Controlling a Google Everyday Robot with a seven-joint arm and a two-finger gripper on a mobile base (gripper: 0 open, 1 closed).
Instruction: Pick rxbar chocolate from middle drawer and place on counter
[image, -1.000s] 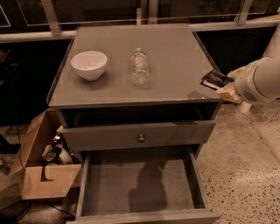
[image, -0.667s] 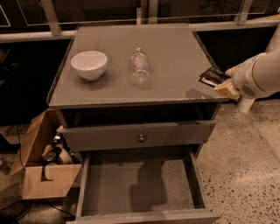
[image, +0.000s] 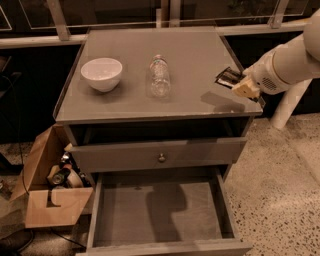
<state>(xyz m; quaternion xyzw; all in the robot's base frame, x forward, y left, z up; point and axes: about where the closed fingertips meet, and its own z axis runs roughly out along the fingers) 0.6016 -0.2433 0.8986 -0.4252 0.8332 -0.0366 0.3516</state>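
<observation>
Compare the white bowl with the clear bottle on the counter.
The round white bowl is opaque, wide and open-topped; the clear plastic bottle right of it is see-through and narrower. Both rest on the grey counter, away from the hand holding the black-wrapped bar at its right edge.

White bowl (image: 101, 73), clear bottle (image: 160, 77), cardboard box (image: 57, 207).

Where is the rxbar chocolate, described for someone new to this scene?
Start at the grey counter, then go to its right edge, where the robot's hand reaches in. The rxbar chocolate is the small flat black-wrapped bar gripped in that hand; the white bowl and clear bottle sit free on the counter.
</observation>
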